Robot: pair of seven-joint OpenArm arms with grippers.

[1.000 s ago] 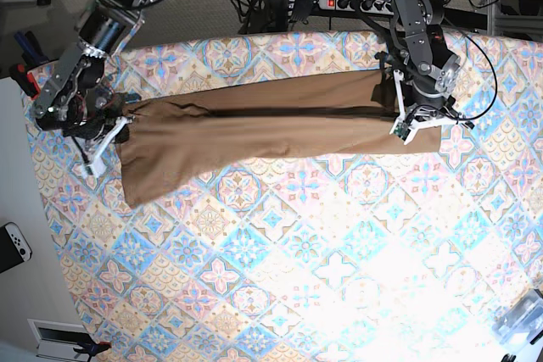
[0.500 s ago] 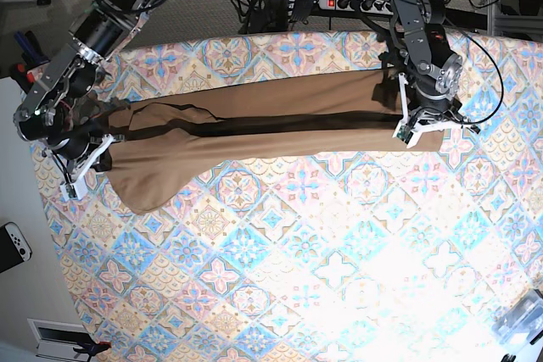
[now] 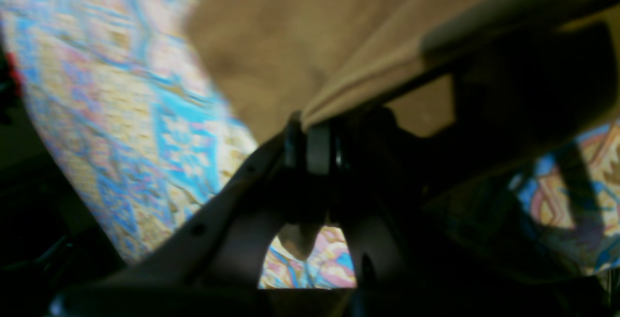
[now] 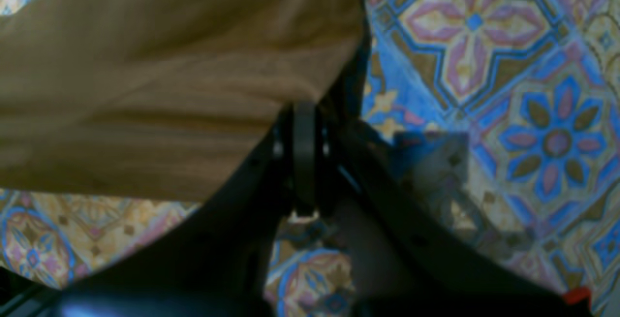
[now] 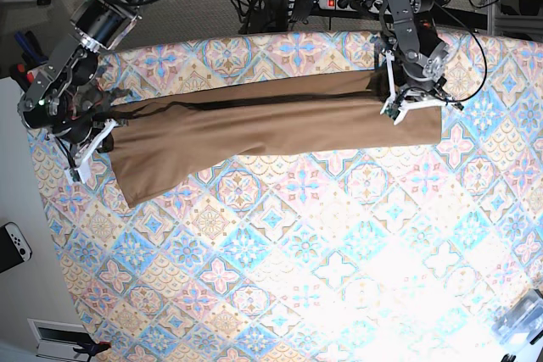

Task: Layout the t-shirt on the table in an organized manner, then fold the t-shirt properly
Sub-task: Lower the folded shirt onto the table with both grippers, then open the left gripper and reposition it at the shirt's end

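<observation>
Both arms' jaws clench the tan t-shirt [image 5: 271, 120], stretched in a long band across the table [image 5: 339, 252].

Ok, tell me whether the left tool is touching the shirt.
Touching. The left wrist view shows the left tool shut on the shirt, the tan edge pinched between its tips.

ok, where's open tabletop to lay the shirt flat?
Free: the whole patterned table below the t-shirt, down to the near edge. Crowded: the far strip, with the shirt strung between the left claw and right claw.
</observation>
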